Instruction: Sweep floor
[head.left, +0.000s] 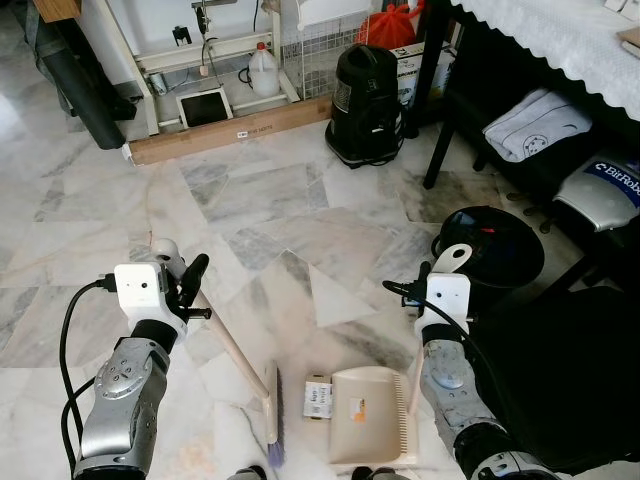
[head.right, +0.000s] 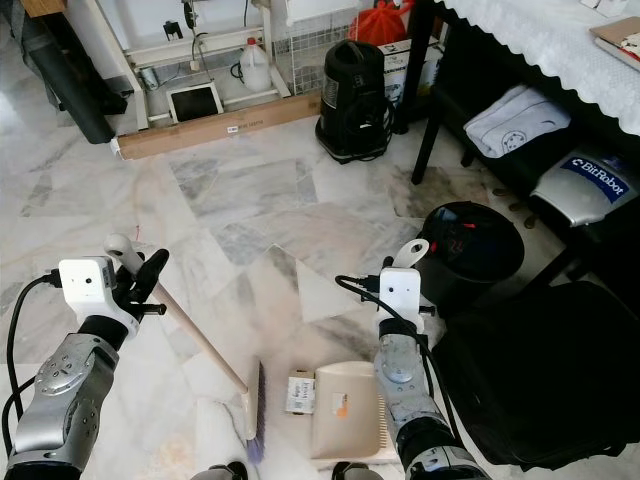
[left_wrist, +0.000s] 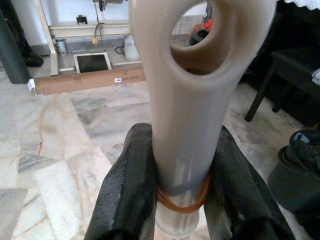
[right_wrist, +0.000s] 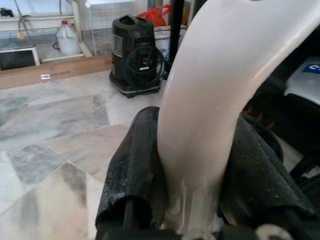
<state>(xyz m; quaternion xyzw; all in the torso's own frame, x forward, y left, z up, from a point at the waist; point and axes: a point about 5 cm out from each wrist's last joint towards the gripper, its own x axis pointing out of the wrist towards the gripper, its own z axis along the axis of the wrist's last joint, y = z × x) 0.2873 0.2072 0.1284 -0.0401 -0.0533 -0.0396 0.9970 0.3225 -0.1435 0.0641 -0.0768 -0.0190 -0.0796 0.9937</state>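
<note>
My left gripper (head.left: 190, 287) is shut on the cream handle of a broom (head.left: 228, 345). The handle slants down to the brush head (head.left: 273, 412), which rests on the marble floor. In the left wrist view the black fingers (left_wrist: 127, 185) clamp the broom handle (left_wrist: 195, 100) just below its hanging hole. My right gripper (head.left: 423, 285) is shut on the upright handle (right_wrist: 220, 90) of a beige dustpan (head.left: 368, 412) that lies flat on the floor. A small white carton (head.left: 318, 399) lies between the brush head and the dustpan's edge.
A black round bin (head.left: 495, 245) stands just right of the dustpan handle, and a black bag (head.left: 570, 370) lies nearer me, to the bin's right. Farther off are a black canister appliance (head.left: 366, 105), a dark table leg (head.left: 440, 120) and a long cardboard box (head.left: 230, 130).
</note>
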